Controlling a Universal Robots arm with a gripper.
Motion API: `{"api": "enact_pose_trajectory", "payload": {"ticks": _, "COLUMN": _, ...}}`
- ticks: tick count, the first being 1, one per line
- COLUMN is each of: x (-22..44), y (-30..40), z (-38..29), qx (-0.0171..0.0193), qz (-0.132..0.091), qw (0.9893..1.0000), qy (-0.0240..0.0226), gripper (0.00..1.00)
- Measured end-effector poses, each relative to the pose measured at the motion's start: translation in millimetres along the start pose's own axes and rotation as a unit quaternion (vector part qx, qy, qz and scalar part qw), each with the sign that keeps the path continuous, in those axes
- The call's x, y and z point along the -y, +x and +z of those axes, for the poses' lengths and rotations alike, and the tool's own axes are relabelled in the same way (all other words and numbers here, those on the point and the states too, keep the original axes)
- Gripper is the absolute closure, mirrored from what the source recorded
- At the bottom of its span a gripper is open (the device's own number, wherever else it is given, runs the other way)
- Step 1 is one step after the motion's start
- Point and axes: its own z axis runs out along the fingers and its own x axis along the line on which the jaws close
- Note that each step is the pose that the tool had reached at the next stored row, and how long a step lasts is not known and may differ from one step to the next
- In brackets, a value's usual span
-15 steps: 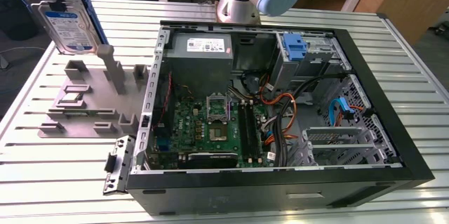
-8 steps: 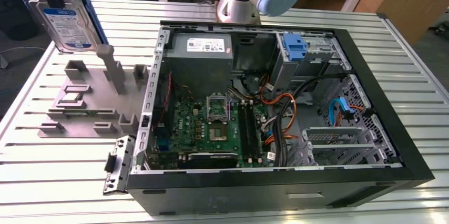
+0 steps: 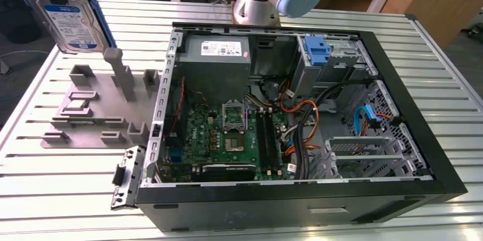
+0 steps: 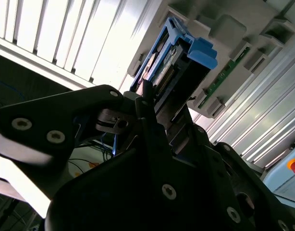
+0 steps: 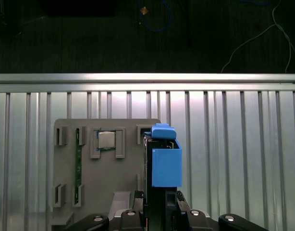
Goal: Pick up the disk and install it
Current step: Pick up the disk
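A ribbed aluminium table (image 3: 53,190) carries the work; on it lies a grey moulded fixture tray (image 3: 90,122) with upright slots; an open black computer case (image 3: 264,210) stands just beside the tray, on the exterior view's right; the disk (image 3: 73,20), a flat silver hard drive with a white-and-blue label and a blue plastic carrier frame, hangs upright above the tray, apart from it; the black gripper (image 5: 159,207) grips its upper end, jaws pinching the disk; a small square silver chip (image 5: 106,140) sits in one tray pocket.
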Motion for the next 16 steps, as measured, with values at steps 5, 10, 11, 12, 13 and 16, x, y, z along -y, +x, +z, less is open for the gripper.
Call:
{"api": "enact_pose_trajectory", "payload": {"ticks": 5, "x": -0.2, "y": -0.2, "z": -3.6, "qx": 0.0, "qz": 0.0, "qw": 1.0, "qy": 0.0, "gripper": 0.65}}
{"api": "enact_pose_trajectory", "payload": {"ticks": 10, "x": -0.5, "y": -0.6, "z": -9.6, "qx": 0.0, "qz": 0.0, "qw": 1.0, "qy": 0.0, "gripper": 0.65}}
{"api": "enact_pose_trajectory", "payload": {"ticks": 11, "x": -0.5, "y": -0.8, "z": -10.9, "qx": 0.0, "qz": 0.0, "qw": 1.0, "qy": -0.0001, "gripper": 0.65}}
{"api": "enact_pose_trajectory", "payload": {"ticks": 12, "x": -0.5, "y": -0.8, "z": -12.2, "qx": 0.0, "qz": 0.0, "qw": 1.0, "qy": 0.0, "gripper": 0.65}}
{"api": "enact_pose_trajectory", "payload": {"ticks": 13, "x": -0.6, "y": -0.9, "z": -13.3, "qx": 0.0, "qz": 0.0, "qw": 1.0, "qy": 0.0, "gripper": 0.65}}
{"api": "enact_pose_trajectory", "payload": {"ticks": 16, "x": -0.7, "y": -1.0, "z": -14.6, "qx": 0.0001, "qz": 0.0, "qw": 1.0, "qy": 0.0001, "gripper": 0.65}}
